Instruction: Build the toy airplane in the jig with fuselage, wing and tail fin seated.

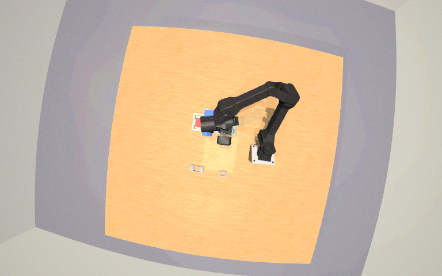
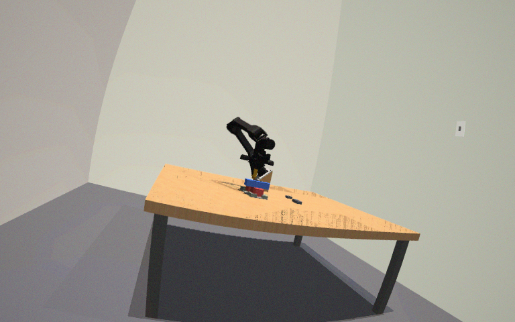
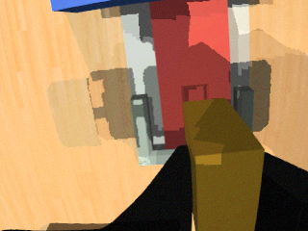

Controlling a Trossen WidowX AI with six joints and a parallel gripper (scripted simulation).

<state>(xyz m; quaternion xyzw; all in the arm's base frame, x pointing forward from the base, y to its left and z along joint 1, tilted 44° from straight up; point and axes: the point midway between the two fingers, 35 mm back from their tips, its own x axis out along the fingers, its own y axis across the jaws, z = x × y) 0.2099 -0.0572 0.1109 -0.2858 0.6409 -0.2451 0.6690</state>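
The red fuselage lies in the pale grey jig cradle. The blue wing sits across the top of it. My gripper is shut on the dark yellow tail fin. It holds the fin upright just above the fuselage's rear end. The fin's lower tip is next to the small square socket there. In the overhead view the arm hides the fin and most of the fuselage.
Two small grey rectangular holders lie on the wooden table in front of the jig; they also show in the side view. The arm's base plate stands to the right of the jig.
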